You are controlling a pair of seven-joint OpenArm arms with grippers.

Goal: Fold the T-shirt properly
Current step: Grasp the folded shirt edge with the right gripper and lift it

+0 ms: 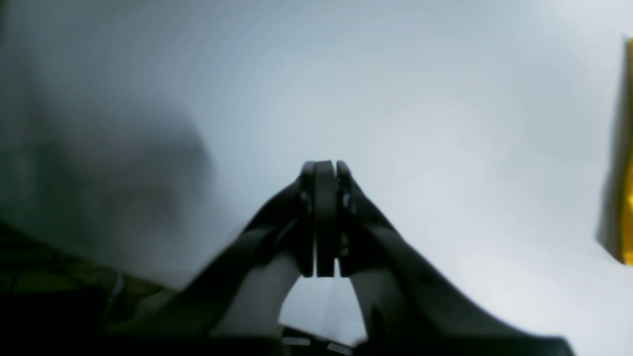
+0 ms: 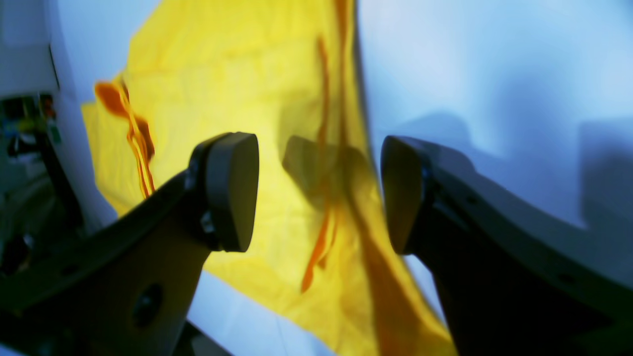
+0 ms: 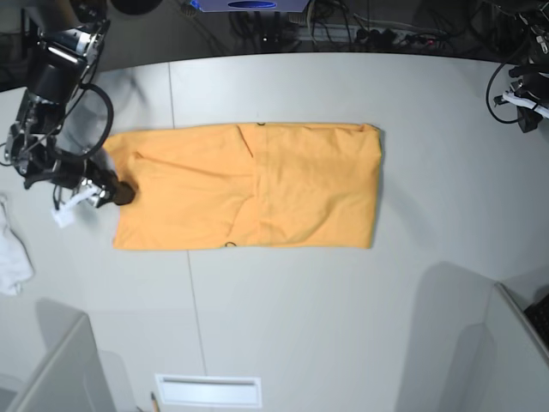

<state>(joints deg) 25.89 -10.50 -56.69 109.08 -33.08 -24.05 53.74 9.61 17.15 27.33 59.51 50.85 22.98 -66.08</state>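
The light-orange T-shirt [image 3: 249,184] lies flat on the grey table [image 3: 300,318], folded into a long rectangle with its sleeves tucked in. In the base view my right gripper [image 3: 123,193] sits low at the shirt's left edge. In the right wrist view my right gripper [image 2: 319,195] is open and empty, and the shirt [image 2: 277,99] lies under and between the fingers [image 2: 232,193]. In the left wrist view my left gripper [image 1: 324,170] is shut and empty over bare table, with a yellow sliver [image 1: 628,198] at the right edge. The left arm [image 3: 523,94] is at the far right of the base view, away from the shirt.
A small white cloth [image 3: 10,257] lies at the table's left edge. Grey partition panels stand at the front left [image 3: 60,369] and front right [image 3: 506,352]. A white slotted plate [image 3: 208,390] lies at the front edge. Cables run along the back.
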